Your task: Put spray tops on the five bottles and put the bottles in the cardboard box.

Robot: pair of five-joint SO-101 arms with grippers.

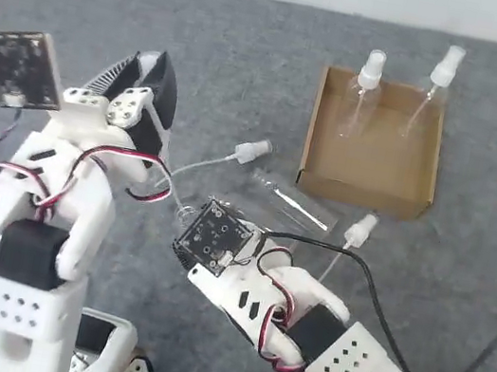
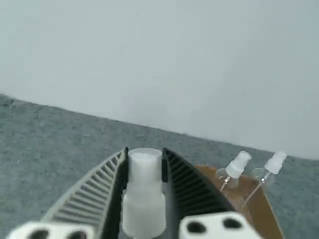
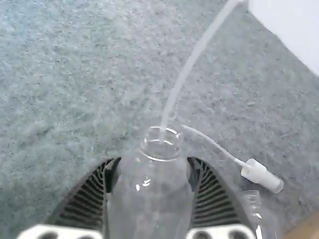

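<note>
Jaws of the left gripper (image 1: 146, 72) pointed upward by the gray surface's (image 1: 254, 43) left edge in the high view, while the cardboard box (image 1: 363, 192) near the far-right corner held two capped bottles (image 1: 364, 96), apparently finished work; a bare bottle (image 1: 295, 204) and two loose spray tops (image 1: 253, 151) lay between the box and the arms, likely awaiting assembly. From the left wrist view, those jaws were clamped on a white spray top (image 2: 144, 199), kept clear of the surface, probably so its tube could hang free. From the right wrist view, the right gripper (image 3: 152, 167) squeezed an open bottle (image 3: 149, 199) upright, neck up, with the top's thin tube (image 3: 192, 59) reaching down to its mouth, a hold seemingly meant to steady the bottle while the top was seated.
</note>
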